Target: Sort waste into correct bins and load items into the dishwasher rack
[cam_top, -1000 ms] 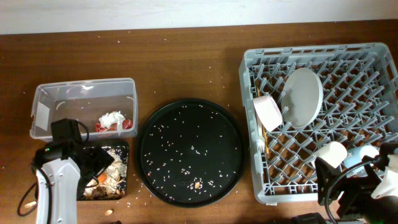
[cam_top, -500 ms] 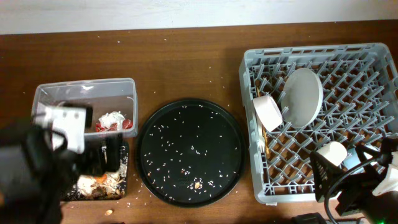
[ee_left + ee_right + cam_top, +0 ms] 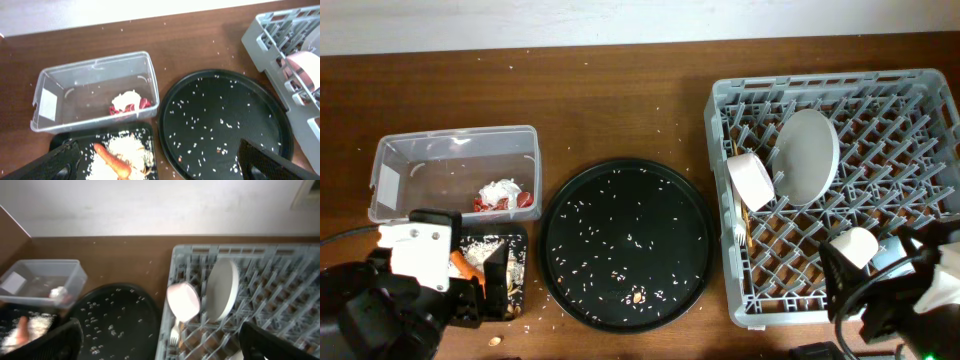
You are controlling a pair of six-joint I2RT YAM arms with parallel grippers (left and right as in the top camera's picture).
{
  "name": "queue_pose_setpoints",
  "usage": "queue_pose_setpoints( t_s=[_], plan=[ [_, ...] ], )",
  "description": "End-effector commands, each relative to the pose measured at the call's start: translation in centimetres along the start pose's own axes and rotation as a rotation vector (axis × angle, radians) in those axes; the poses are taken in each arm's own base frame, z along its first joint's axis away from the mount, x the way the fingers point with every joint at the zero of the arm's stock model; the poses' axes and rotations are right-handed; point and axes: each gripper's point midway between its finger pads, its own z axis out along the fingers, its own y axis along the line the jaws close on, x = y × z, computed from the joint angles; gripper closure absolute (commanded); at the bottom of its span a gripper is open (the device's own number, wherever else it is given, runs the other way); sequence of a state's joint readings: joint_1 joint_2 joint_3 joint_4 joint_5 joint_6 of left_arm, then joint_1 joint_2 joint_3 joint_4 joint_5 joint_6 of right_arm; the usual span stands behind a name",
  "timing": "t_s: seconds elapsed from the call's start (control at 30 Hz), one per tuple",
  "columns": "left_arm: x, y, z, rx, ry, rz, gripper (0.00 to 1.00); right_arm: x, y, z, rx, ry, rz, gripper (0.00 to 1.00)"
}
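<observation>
The clear tub holds the white tissue and red wrapper; both also show in the left wrist view, tissue and wrapper. The shallow black tray holds rice and the carrot. My left gripper hangs over this tray, open and empty. The grey rack holds the plate, white bowl, white cup, blue-inside cup, chopsticks and white utensil. My right gripper is open and empty at the rack's front edge.
The large round black tray lies between the bins and the rack, sprinkled with rice grains and a few brown scraps. Loose rice grains dot the wooden table. A wall runs along the table's far edge.
My left arm has risen over the black tray and now sits higher at the front left. The carrot lies uncovered in the tray. The right arm has barely shifted.
</observation>
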State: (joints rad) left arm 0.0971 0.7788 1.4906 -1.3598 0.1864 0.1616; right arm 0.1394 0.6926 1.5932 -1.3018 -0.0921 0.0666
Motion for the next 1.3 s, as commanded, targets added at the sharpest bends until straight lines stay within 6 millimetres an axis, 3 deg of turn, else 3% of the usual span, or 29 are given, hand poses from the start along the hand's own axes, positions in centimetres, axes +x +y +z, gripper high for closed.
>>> queue_pose_setpoints(
  t_s=[0.0, 0.07, 0.23, 0.3, 0.4, 0.57, 0.63, 0.7, 1.17, 1.23, 1.27],
  plan=[
    [1.0, -0.1, -0.2, 0.002, 0.041, 0.011, 0.01, 1.6, -0.5, 1.7, 0.017, -0.080, -0.194, 0.01],
    [1.9, -0.3, -0.2, 0.007, 0.074, 0.005, 0.01, 3.6, -0.9, 3.4, 0.023, -0.128, -0.199, 0.01],
    [3.9, -0.6, -0.5, 0.022, 0.159, -0.012, 0.01, 12.7, -2.0, 8.8, 0.024, -0.127, -0.198, 0.01],
    [4.4, -0.7, -0.6, 0.025, 0.176, -0.014, 0.01, 15.0, -2.4, 10.8, 0.025, -0.135, -0.199, 0.01],
    [4.7, -0.8, -0.6, 0.027, 0.193, -0.017, 0.01, 17.5, -2.3, 13.6, -0.001, -0.179, -0.204, 0.01],
    [4.8, -0.8, -0.6, 0.028, 0.194, -0.018, 0.01, 19.1, -2.8, 17.1, 0.002, -0.237, -0.210, 0.01],
    [4.8, -0.8, -0.6, 0.028, 0.194, -0.018, 0.01, 21.4, -3.1, 18.6, 0.001, -0.195, -0.206, 0.01],
    [4.8, -0.8, -0.6, 0.028, 0.194, -0.018, 0.00, 20.5, -3.1, 18.5, 0.005, -0.244, -0.211, 0.01],
    [4.8, -0.9, -0.6, 0.033, 0.194, -0.013, 0.01, 20.7, -3.1, 18.6, 0.005, -0.237, -0.210, 0.01],
    [5.1, -1.7, -1.1, 0.066, 0.182, 0.039, 0.01, 20.7, -3.1, 18.6, 0.005, -0.237, -0.210, 0.01],
    [4.3, -1.3, -1.2, 0.041, 0.139, 0.088, 0.01, 20.7, -3.1, 18.6, 0.005, -0.237, -0.210, 0.01]
  ],
)
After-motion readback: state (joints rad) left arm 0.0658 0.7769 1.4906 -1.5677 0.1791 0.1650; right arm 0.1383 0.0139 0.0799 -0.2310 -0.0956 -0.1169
